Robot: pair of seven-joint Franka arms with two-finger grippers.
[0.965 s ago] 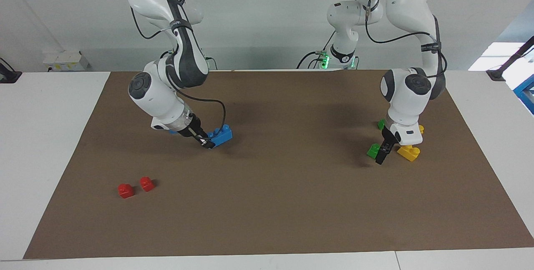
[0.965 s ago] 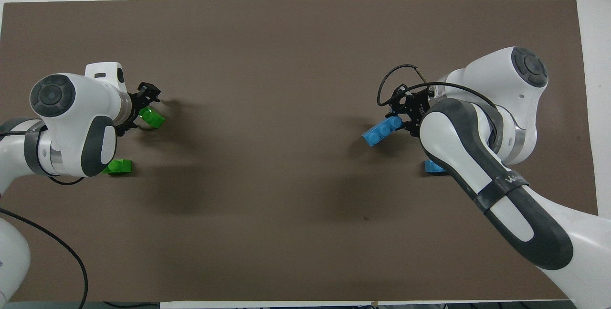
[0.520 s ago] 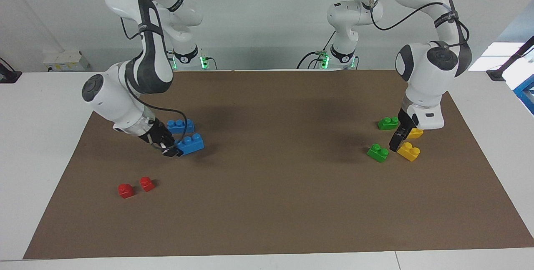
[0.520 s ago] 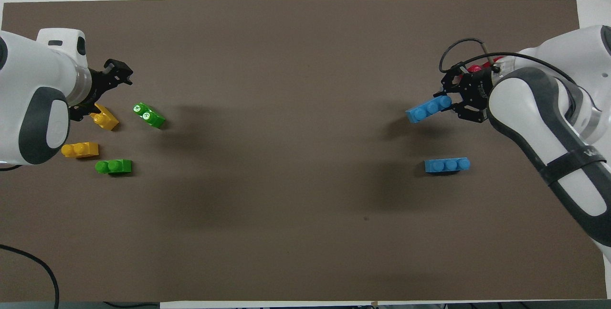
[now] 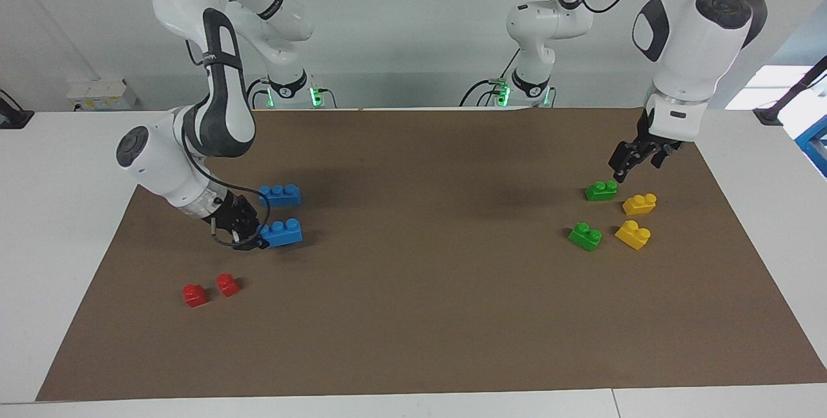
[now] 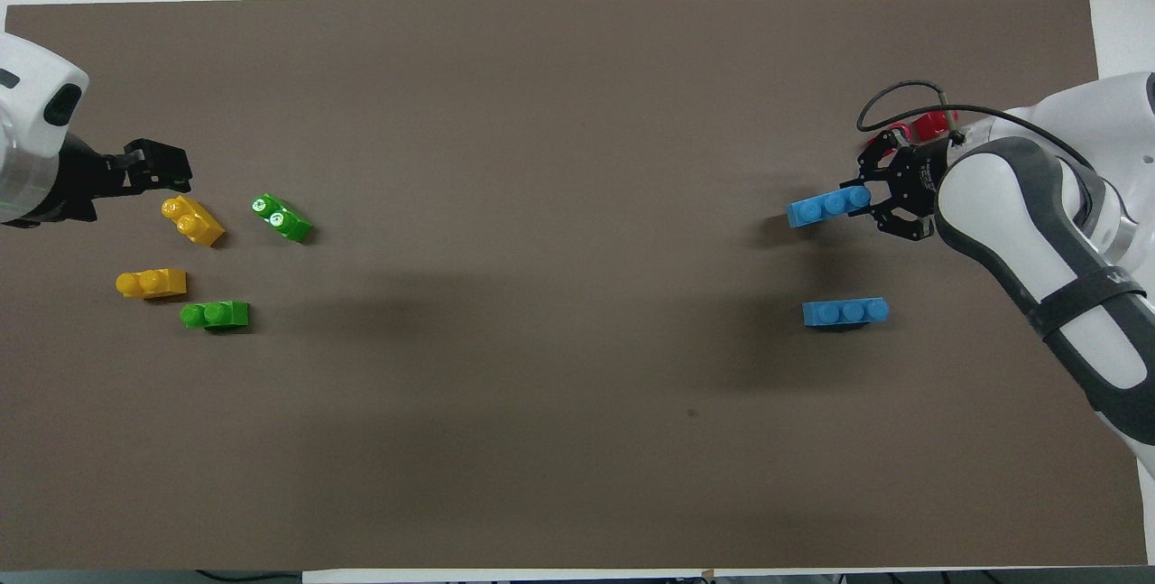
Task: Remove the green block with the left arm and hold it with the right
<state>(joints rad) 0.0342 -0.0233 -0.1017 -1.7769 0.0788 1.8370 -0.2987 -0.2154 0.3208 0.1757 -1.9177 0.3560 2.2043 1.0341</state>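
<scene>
Green block (image 5: 585,236) flanked by yellow brick (image 5: 632,234); mat (image 5: 439,314) centre open.

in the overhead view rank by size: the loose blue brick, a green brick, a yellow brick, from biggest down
1. Blue brick lying free on the mat: clearly the largest, three studs long.
2. Green brick and yellow brick: both two studs long and look alike in size, so no ranking between them.
</scene>
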